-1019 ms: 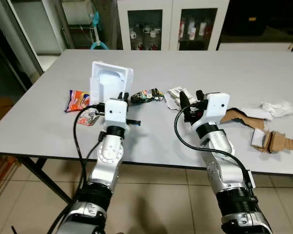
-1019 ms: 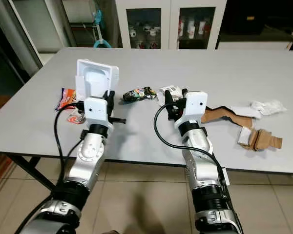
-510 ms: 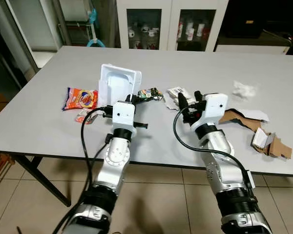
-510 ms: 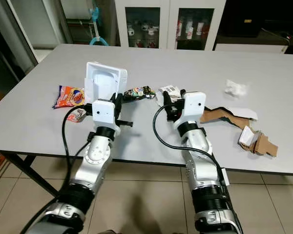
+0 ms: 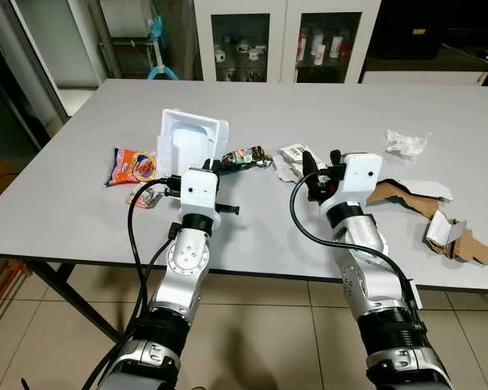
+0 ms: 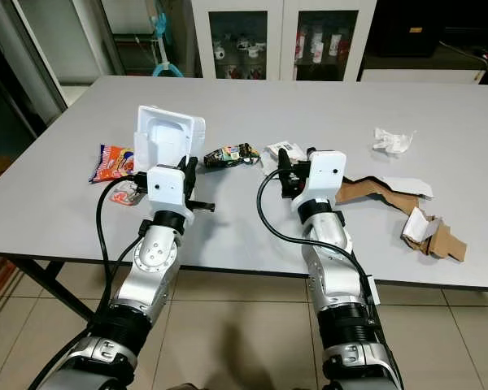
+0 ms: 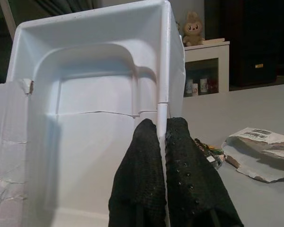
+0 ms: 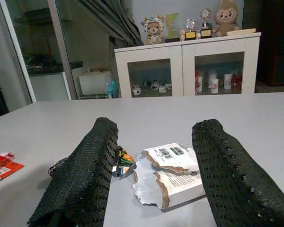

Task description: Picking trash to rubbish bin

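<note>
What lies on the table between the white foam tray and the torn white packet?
A dark crumpled wrapper lies between the white foam tray and torn white packet, per the left eye view.

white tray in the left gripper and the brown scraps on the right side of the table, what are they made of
White tray: looks like thin foam or moulded plastic, matte, with a crack line across its base and a broken corner. The left gripper pinches its wall. Brown scraps: most likely cardboard, dull brown with torn edges and folded flaps.

- We see even, soft indoor light on the grey table, brightest toward 10 o'clock.
- Our head views are sharp; arm shadows fall faintly on the floor at 6 o'clock.
- The white tray looks mildly overexposed.
- Close black fingers blur softly.
</note>
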Robot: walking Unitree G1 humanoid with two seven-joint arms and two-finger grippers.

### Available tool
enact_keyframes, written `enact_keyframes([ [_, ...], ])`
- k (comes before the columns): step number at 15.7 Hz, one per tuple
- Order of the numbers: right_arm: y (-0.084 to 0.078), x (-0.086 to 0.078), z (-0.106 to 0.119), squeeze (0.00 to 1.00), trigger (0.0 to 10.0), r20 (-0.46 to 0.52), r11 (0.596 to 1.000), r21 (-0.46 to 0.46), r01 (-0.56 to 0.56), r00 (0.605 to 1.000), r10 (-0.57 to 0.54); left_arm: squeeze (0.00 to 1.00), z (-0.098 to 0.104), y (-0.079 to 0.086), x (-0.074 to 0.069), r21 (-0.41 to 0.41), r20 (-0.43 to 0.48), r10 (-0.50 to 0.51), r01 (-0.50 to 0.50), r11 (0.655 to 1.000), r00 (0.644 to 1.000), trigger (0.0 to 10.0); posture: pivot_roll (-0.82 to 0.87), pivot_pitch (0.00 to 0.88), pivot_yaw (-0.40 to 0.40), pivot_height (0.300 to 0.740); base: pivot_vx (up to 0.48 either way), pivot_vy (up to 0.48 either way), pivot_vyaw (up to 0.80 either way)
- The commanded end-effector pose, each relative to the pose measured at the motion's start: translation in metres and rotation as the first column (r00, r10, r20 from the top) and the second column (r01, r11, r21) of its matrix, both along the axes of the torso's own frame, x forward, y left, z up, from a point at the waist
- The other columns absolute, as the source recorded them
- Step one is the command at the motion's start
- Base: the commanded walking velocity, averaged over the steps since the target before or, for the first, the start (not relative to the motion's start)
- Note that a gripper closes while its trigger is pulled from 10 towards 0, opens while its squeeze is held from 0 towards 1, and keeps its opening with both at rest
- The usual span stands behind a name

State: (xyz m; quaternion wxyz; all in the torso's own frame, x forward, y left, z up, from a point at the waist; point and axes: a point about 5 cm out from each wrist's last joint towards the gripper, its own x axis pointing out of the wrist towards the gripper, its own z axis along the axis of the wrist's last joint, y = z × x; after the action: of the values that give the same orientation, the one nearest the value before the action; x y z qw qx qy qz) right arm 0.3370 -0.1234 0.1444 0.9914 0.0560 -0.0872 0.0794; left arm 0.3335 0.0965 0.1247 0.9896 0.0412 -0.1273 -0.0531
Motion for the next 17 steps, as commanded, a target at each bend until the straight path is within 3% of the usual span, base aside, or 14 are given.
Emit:
enact_keyframes([
  [1, 0.004, 0.002, 0.003, 0.00, 10.0, 0.010, 1.000, 0.005, -0.001, 1.000, 0.001, 0.00, 0.003, 0.001, 0.003, 0.010, 0.000, -0.014, 0.014, 1.000, 1.000, 10.0, 0.02, 0.005, 0.089, 0.740, 0.000, 0.000, 0.00],
  [17, 0.015, 0.000, 0.004, 0.00, 10.0, 0.008, 1.000, -0.012, -0.009, 1.000, 0.009, 0.00, 0.005, 0.001, -0.001, 0.009, 0.012, -0.053, 0.053, 0.999, 0.999, 10.0, 0.02, 0.000, 0.101, 0.740, 0.000, 0.000, 0.00],
])
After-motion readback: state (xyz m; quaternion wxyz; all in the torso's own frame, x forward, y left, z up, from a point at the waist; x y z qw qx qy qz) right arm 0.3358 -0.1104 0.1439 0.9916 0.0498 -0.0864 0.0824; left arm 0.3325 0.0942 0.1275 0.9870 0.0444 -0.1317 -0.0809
